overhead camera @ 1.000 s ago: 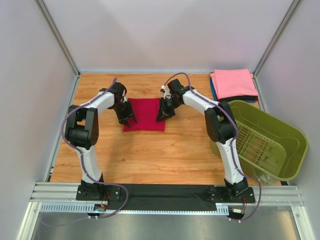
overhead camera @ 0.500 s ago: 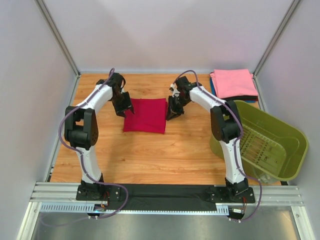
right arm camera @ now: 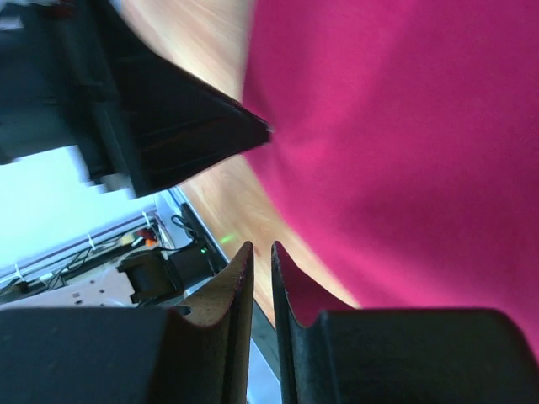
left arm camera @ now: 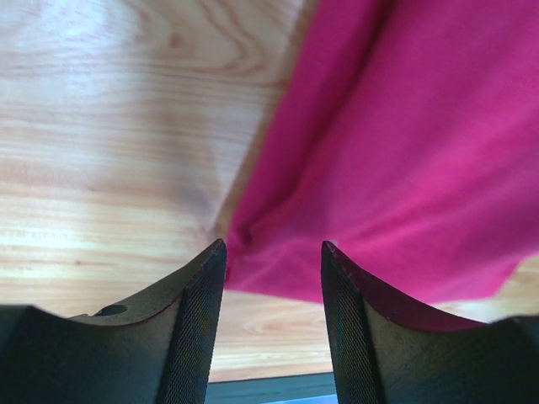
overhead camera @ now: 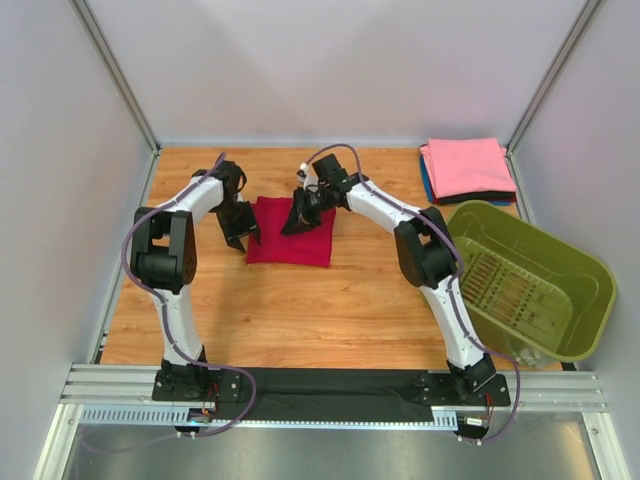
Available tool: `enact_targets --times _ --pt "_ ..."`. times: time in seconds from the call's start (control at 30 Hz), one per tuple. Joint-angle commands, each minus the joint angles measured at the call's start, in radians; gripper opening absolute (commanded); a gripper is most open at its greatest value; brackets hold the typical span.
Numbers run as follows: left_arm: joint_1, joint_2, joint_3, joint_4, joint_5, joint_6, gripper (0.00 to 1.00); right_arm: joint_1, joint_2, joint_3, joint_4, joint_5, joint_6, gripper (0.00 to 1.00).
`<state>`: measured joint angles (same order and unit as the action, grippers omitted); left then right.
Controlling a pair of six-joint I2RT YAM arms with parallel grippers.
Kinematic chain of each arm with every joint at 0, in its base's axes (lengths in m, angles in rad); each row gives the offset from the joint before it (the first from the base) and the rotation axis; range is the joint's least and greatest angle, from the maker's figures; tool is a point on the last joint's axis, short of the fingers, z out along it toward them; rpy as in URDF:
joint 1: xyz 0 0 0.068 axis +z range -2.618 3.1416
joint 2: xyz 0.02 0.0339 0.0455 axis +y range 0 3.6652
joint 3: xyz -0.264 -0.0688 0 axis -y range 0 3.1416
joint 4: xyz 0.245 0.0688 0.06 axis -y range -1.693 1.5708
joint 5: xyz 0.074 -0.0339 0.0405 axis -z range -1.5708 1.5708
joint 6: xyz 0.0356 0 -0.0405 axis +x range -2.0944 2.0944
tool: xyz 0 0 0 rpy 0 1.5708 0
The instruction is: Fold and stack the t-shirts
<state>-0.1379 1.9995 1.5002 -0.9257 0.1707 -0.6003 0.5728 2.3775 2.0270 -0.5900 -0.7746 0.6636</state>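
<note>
One crimson-red cloth t-shirt (overhead camera: 296, 242), folded square, flat on the wooden desk (overhead camera: 300, 300).
We see the left end effector (overhead camera: 238, 243) apart, the right end effector (overhead camera: 293, 228) nearly together; grey walls (overhead camera: 330, 70) around.

A: What lies where on the tabletop (overhead camera: 300, 310)?
B: One folded t-shirt (overhead camera: 295, 243) lies flat at the middle, toward the far side. The left fingers (overhead camera: 237, 238) are at its left edge; the right fingers (overhead camera: 296, 222) are over its far part.
A: And to the right?
B: A stack of folded t-shirts (overhead camera: 467, 165) sits in the far right corner. A basket (overhead camera: 530, 290) is just in front of it, at the tabletop's right edge.
</note>
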Motion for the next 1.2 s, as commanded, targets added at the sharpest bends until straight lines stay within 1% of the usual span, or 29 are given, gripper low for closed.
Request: enact_targets --times 0.0,0.13,0.27,0.4,0.43,0.5,0.57,0.6,0.67,0.7,0.73,0.8,0.83,0.87,0.97,1.0,1.1,1.17 --pt "0.001 0.036 0.011 -0.019 -0.042 0.0 0.56 0.004 0.086 -0.054 0.07 -0.046 0.06 0.15" --pt "0.003 0.062 0.038 -0.056 -0.088 0.008 0.56 0.001 0.121 -0.103 -0.037 0.009 -0.071 0.14" --pt "0.006 0.056 0.055 -0.079 -0.123 0.011 0.56 -0.025 0.092 -0.119 -0.09 0.028 -0.134 0.15" --pt "0.008 0.058 0.109 -0.149 -0.14 0.013 0.56 -0.036 0.031 -0.087 -0.102 -0.001 -0.144 0.18" --pt "0.008 0.053 0.144 -0.169 -0.151 0.011 0.56 -0.036 0.025 -0.07 -0.116 -0.008 -0.144 0.18" --pt "0.006 0.018 0.166 -0.19 -0.143 0.01 0.56 -0.034 0.005 -0.028 -0.145 -0.017 -0.145 0.19" --pt "0.001 -0.045 0.167 -0.145 -0.094 0.016 0.56 -0.036 -0.02 -0.034 -0.157 -0.015 -0.145 0.19" --pt "-0.002 -0.066 0.16 -0.116 -0.015 0.023 0.55 -0.037 -0.029 -0.046 -0.16 -0.014 -0.144 0.19" --pt "-0.02 -0.114 0.118 -0.04 0.058 0.022 0.56 -0.037 -0.055 -0.088 -0.14 -0.014 -0.141 0.19" --pt "-0.023 -0.123 0.097 -0.013 0.135 0.016 0.56 -0.036 -0.06 -0.132 -0.119 -0.023 -0.134 0.19" --pt "-0.028 -0.142 0.037 0.058 0.177 0.005 0.56 -0.036 -0.069 -0.152 -0.107 -0.032 -0.13 0.19" --pt "-0.031 -0.151 -0.033 0.134 0.263 -0.039 0.56 -0.036 -0.07 -0.204 -0.082 -0.043 -0.134 0.19" --pt "-0.034 -0.153 -0.094 0.183 0.269 -0.05 0.55 -0.036 -0.075 -0.22 -0.076 -0.042 -0.142 0.19" --pt "-0.035 -0.148 -0.118 0.195 0.27 -0.055 0.55 -0.036 -0.075 -0.235 -0.073 -0.035 -0.151 0.19" --pt "-0.035 -0.12 -0.187 0.212 0.213 -0.049 0.55 -0.048 -0.057 -0.296 -0.053 -0.017 -0.179 0.2" --pt "-0.035 -0.105 -0.193 0.2 0.161 -0.04 0.55 -0.053 -0.049 -0.309 -0.05 -0.011 -0.182 0.2" --pt "-0.035 -0.05 -0.181 0.139 0.063 -0.013 0.55 -0.079 -0.035 -0.332 -0.08 0.03 -0.211 0.2" --pt "-0.034 -0.031 -0.156 0.105 0.043 -0.007 0.55 -0.091 -0.06 -0.33 -0.099 0.057 -0.242 0.2"
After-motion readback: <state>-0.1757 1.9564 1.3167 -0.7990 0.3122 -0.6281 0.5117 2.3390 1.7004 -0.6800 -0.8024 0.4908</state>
